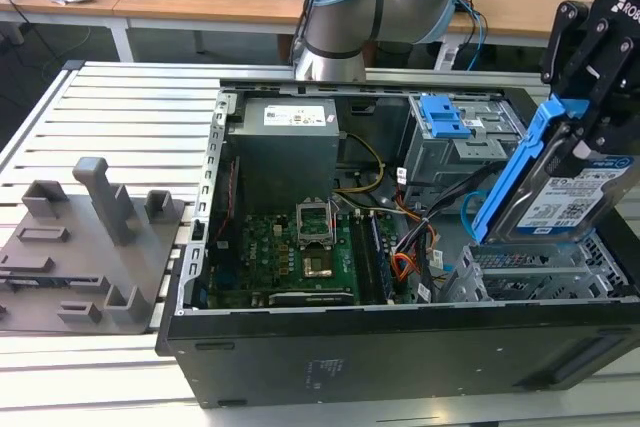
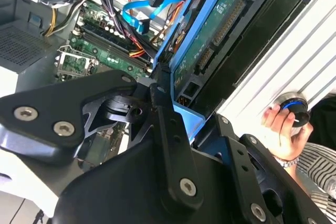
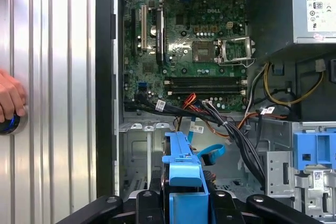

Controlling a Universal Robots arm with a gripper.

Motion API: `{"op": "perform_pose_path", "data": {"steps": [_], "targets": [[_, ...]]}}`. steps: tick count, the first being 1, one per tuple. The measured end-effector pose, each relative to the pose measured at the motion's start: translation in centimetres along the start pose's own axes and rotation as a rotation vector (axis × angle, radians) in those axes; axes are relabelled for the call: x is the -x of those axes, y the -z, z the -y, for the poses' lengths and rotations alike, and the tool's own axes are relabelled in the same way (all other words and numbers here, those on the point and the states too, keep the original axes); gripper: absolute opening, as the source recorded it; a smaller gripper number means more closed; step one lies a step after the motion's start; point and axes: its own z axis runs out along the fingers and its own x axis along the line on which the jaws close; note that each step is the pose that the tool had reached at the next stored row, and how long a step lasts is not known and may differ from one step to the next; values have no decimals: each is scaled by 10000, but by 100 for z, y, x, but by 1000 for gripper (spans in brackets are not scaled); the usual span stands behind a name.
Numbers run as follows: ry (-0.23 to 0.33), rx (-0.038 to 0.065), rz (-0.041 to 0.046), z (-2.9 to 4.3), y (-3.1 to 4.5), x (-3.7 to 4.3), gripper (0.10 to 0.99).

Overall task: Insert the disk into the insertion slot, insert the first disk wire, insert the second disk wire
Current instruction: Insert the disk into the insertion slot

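Observation:
In the exterior view my gripper [image 1: 585,112] is shut on the upper end of the disk [image 1: 572,197], a silver drive with a white label in a bright blue carrier. The disk hangs tilted just above the insertion slot [image 1: 520,272], the perforated grey cage at the case's front right. The first wrist view looks down the blue carrier [image 3: 181,163] into that cage [image 3: 137,153]. The second disk wire [image 3: 211,153], a flat light-blue cable, lies loose beside the carrier. The first disk wire [image 3: 190,100], red, orange and black strands, runs near the motherboard edge. The disk's green circuit board [image 2: 215,30] faces the second wrist view.
The open black computer case [image 1: 400,347] lies on a slatted metal table [image 1: 120,107]. A taller grey bay with a blue latch [image 1: 445,117] stands behind the cage. A grey fixture block [image 1: 90,237] sits at the exterior view's left. A hand [image 3: 8,98] rests on a blue-ringed button.

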Motion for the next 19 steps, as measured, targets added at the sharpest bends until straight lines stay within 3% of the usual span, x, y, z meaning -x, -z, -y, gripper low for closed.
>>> {"op": "perform_pose_path", "data": {"steps": [9,19], "targets": [[-1,-1,-13,4,-44,-136,369],[11,0,-13,3,-168,-127,369]]}}
